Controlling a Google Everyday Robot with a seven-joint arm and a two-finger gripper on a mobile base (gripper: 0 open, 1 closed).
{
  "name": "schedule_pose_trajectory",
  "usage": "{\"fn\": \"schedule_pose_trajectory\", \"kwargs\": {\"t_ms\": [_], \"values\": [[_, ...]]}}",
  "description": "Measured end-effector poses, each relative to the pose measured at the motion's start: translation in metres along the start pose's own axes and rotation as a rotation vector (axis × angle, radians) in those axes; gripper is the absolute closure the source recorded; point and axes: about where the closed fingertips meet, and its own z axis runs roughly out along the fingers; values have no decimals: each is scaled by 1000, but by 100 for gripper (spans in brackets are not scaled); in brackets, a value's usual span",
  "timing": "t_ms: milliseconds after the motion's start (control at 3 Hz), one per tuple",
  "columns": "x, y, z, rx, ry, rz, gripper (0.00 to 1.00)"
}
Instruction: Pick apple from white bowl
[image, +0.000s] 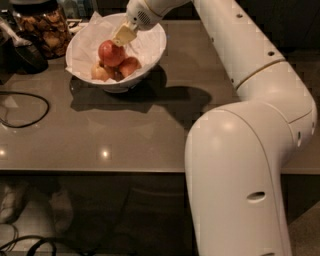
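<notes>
Black cable (24, 109) loops at the surface (150, 132) left edge; glass jar (44, 26) in far-left corner. White bowl (151, 50) beside it holds the apple (111, 53) atop paler apples (130, 65). End effector (124, 35) meets apple's top; spread or pinching, cannot tell

No legible text anywhere

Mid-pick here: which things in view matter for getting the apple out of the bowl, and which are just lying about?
In the job:
red apple, top of the pile
white bowl holding it
gripper, right above that apple, inside the bowl

Lying about:
paler apples in the bowl
snack jar
black cable
table
</notes>
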Motion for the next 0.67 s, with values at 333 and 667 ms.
{"fn": "schedule_pose_trajectory", "kwargs": {"t_ms": [333, 667], "values": [[-9, 2, -9, 15, -8, 0, 100], [-9, 2, -9, 15, -8, 0, 81]]}}
